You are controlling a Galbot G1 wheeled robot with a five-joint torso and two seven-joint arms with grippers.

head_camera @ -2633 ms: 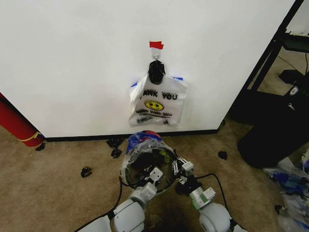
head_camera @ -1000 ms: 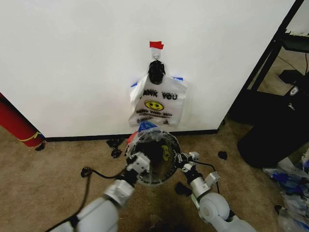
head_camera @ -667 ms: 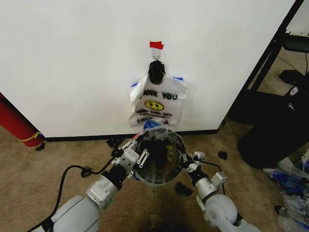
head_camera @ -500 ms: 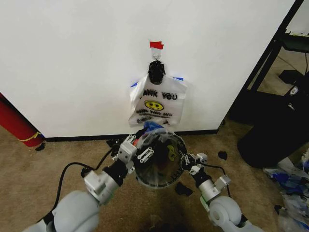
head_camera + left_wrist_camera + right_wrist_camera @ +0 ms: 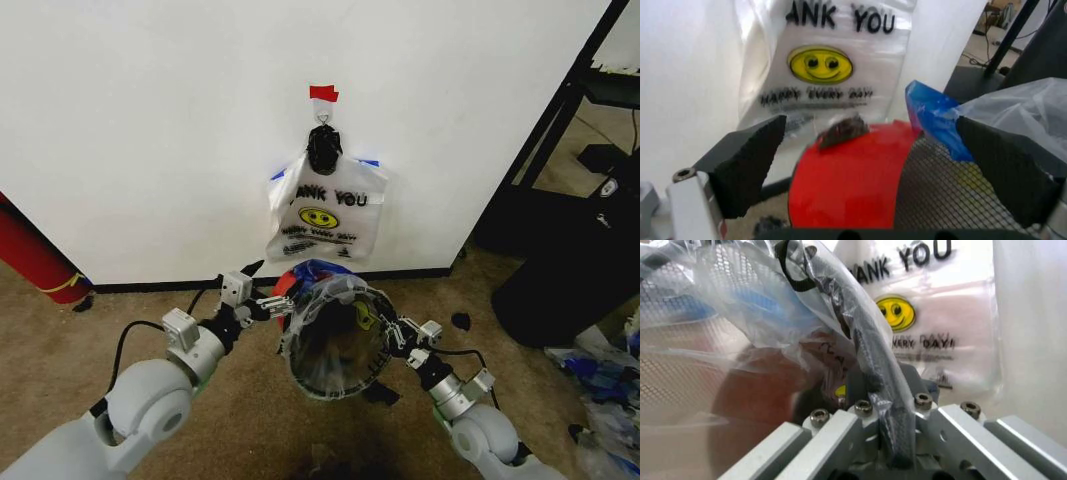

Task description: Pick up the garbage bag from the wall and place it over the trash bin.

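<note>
The trash bin (image 5: pixel 335 350), black mesh with a red base (image 5: pixel 847 180), is tilted with its mouth toward the head camera, just below the wall (image 5: pixel 150 130). The clear garbage bag (image 5: pixel 345 292) with blue patches (image 5: pixel 933 117) is draped over its rim. My right gripper (image 5: pixel 403 333) is shut on the bin's rim (image 5: pixel 870 355) and the bag's plastic (image 5: pixel 740 295) on the bin's right. On the bin's left, my left gripper (image 5: pixel 272 300) is open. Its pads (image 5: pixel 747 162) stand wide apart, with the red base beyond them.
A white "THANK YOU" bag (image 5: pixel 325 215) hangs from a hook under red tape (image 5: pixel 323 93). A red cylinder (image 5: pixel 35 255) leans at the left. A black frame (image 5: pixel 560 130) and a dark bulk (image 5: pixel 565 285) stand at the right. Black scraps (image 5: pixel 180 355) lie on the carpet.
My left gripper has let go of the bin's rim and swung out to the left. The bin has shifted slightly right and tipped its mouth more toward the head camera.
</note>
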